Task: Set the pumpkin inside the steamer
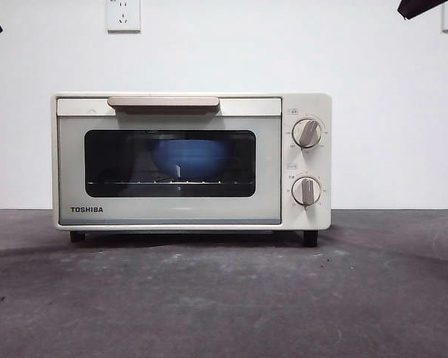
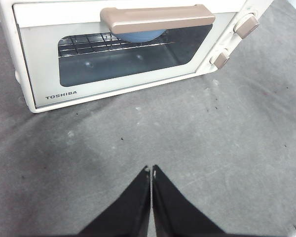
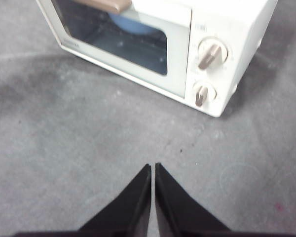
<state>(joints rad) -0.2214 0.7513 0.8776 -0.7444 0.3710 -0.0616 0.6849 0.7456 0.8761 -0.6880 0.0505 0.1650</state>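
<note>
The cream-white TOSHIBA steamer (image 1: pixel 190 160) stands mid-table with its door closed; it also shows in the left wrist view (image 2: pixel 118 49) and the right wrist view (image 3: pixel 187 49). Through the dark glass a blue bowl (image 1: pixel 192 158) sits on the wire rack. The pumpkin is hidden; no view shows it. My left gripper (image 2: pixel 151 170) hovers shut and empty above the grey table in front of the steamer. My right gripper (image 3: pixel 153 168) is likewise shut and empty, in front of the steamer's knob side. In the front view both arms appear only as black tips at the top corners.
The beige door handle (image 1: pixel 163 102) runs along the steamer's top edge, and two round knobs (image 1: pixel 307 133) sit on its right side. Grey tabletop (image 1: pixel 224 298) stretches in front. A white wall with a power socket (image 1: pixel 123 14) stands behind.
</note>
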